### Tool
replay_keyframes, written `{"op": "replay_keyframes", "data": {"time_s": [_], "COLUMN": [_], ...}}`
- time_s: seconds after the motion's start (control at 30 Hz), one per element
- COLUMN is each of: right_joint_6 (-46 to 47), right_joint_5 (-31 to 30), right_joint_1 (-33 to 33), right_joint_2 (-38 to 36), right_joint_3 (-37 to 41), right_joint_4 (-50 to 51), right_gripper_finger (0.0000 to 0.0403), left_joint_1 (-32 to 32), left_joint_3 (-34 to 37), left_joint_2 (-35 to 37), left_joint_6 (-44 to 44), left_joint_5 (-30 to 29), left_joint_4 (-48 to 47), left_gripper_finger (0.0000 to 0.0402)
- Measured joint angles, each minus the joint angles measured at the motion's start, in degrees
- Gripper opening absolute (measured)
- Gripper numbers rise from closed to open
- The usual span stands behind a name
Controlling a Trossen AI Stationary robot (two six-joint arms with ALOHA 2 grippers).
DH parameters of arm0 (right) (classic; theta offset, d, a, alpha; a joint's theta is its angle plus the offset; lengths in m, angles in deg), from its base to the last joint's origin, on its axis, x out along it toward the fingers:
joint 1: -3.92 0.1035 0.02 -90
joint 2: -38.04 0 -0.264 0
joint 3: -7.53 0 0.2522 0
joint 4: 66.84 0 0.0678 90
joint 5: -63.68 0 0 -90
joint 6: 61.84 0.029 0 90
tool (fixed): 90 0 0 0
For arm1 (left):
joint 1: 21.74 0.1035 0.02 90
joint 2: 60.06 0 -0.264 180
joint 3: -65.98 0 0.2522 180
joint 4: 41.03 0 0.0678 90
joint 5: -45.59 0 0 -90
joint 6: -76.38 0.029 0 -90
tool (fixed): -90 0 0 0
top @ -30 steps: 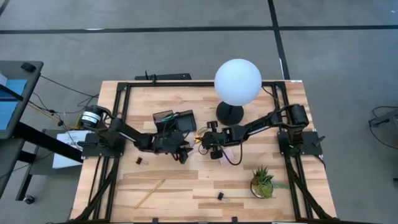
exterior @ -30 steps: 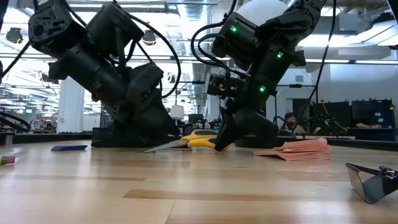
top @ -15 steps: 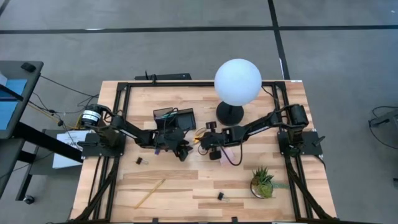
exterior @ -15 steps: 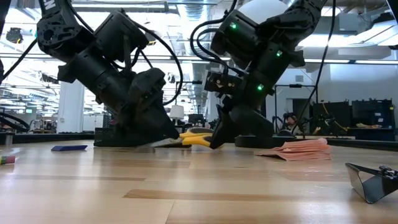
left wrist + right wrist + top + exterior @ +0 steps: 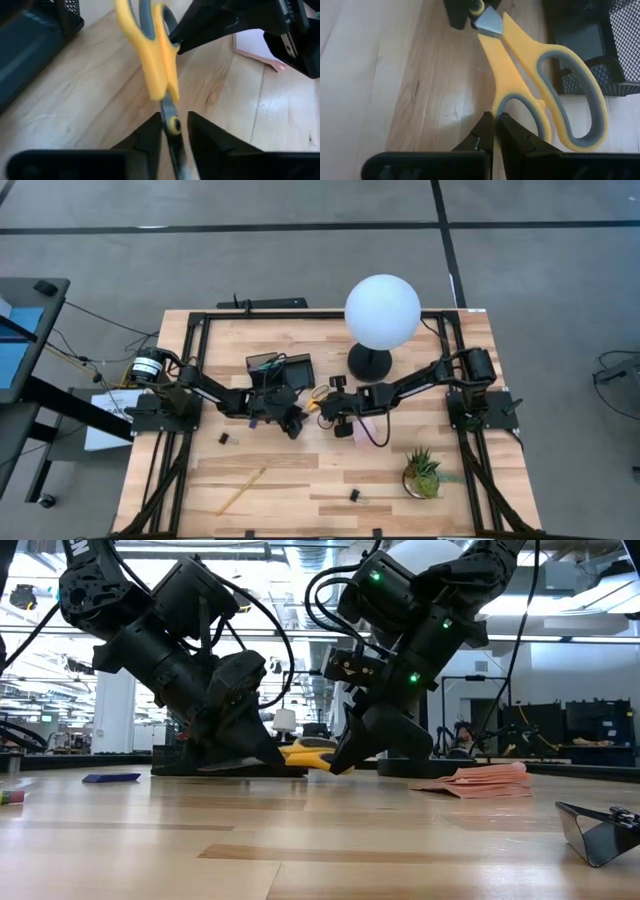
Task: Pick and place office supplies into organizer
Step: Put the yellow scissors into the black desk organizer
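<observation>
Scissors (image 5: 159,65) blades hidden behind the left gripper (image 5: 174,131); handle loops cut off at the frame's edge

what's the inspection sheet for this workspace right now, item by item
surface: wooden table, black frame rails.
job's things: scissors held up between the grippers, beside organizer; pink notes, pencil, clips loose.
clutter: globe lamp, potted plant.
grippers: left gripper closing on the scissors at the pivot; right gripper shut, tips at a handle loop.
cables: black loops on both arms.
surroundings: grey floor, desk at left; lab room behind.
</observation>
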Motion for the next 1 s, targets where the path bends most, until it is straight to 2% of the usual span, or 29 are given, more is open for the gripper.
{"op": "replay_keyframes", "data": {"time_s": [0.1, 0.17, 0.3, 0.43, 0.53, 0.63, 0.73, 0.83, 1.0], "right_joint_6": [-0.3, -0.3, 0.1, -0.2, 0.7, 6.3, 10.8, 11.1, 11.3], "right_joint_5": [-0.3, -0.5, -3.4, -10.6, -16.2, -18.7, -18.3, -17.8, -10.6], "right_joint_1": [0.5, 0.7, 2.0, 5.0, 7.7, 9.6, 10.3, 10.1, 8.8], "right_joint_2": [0.0, 0.0, -0.1, -1.0, -3.8, -8.7, -15.4, -22.5, -32.6], "right_joint_3": [0.0, 0.0, -0.1, -0.1, -0.1, -0.1, -0.1, -0.1, 0.0], "right_joint_4": [-0.3, -0.5, -0.8, 0.3, 1.5, 1.9, 1.4, 0.3, -4.4], "right_gripper_finger": [0.0009, 0.0012, 0.0016, 0.001, 0.0004, 0.0001, 0.0001, 0.0, 0.0], "left_joint_1": [0.0, 0.0, -0.2, -1.4, -2.3, -3.5, -4.7, -5.9, -9.7], "left_joint_3": [0.0, 0.0, 0.0, 0.0, 0.0, 0.0, 0.0, 0.0, 0.5], "left_joint_2": [0.0, 0.0, 0.0, 0.0, 0.0, 0.1, 1.6, 5.1, 15.9], "left_joint_6": [0.6, 1.0, 1.0, 1.1, 1.1, 1.5, 4.6, 9.4, 23.4], "left_joint_5": [0.0, -0.2, -1.0, -2.3, -3.5, -4.5, -5.1, -7.4, -14.8], "left_joint_4": [0.0, 0.1, 0.6, 1.2, 1.4, 3.2, 6.2, 7.0, 6.5], "left_gripper_finger": [0.0033, 0.0017, 0.0019, 0.0018, 0.0018, 0.0018, 0.0018, 0.0018, 0.0018]}}
